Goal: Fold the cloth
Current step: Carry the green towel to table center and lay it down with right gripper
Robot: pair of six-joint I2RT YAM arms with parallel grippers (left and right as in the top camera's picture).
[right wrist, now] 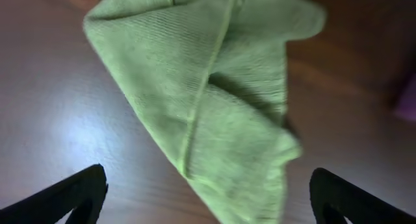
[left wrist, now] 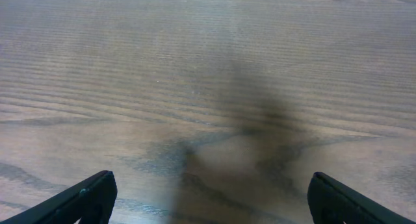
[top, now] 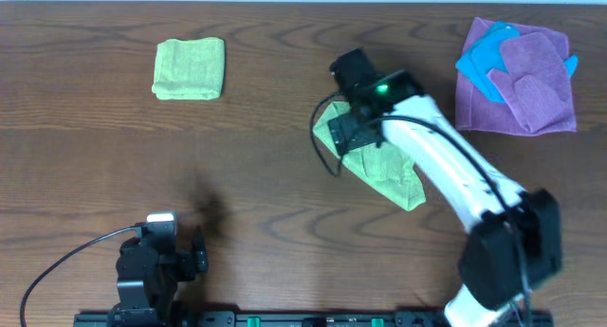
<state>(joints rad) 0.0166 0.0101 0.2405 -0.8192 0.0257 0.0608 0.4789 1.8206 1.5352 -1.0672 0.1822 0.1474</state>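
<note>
The yellow-green cloth [top: 391,172] lies crumpled in a rough diagonal strip at the middle of the table, partly under my right arm. In the right wrist view the cloth [right wrist: 214,100] shows a fold ridge running down it and reaches in between the fingers. My right gripper [top: 347,120] hovers over the cloth's upper left end. The right gripper [right wrist: 208,198] is open, with both fingertips [right wrist: 78,191] apart from the fabric and holding nothing. My left gripper [top: 173,246] rests at the front left, far from the cloth. The left gripper [left wrist: 211,195] is open over bare wood.
A paler green folded wad [top: 189,68] sits at the back left. A purple cloth [top: 531,85] with a blue piece [top: 486,63] on it lies at the back right. The right arm [top: 455,175] crosses the table's right half.
</note>
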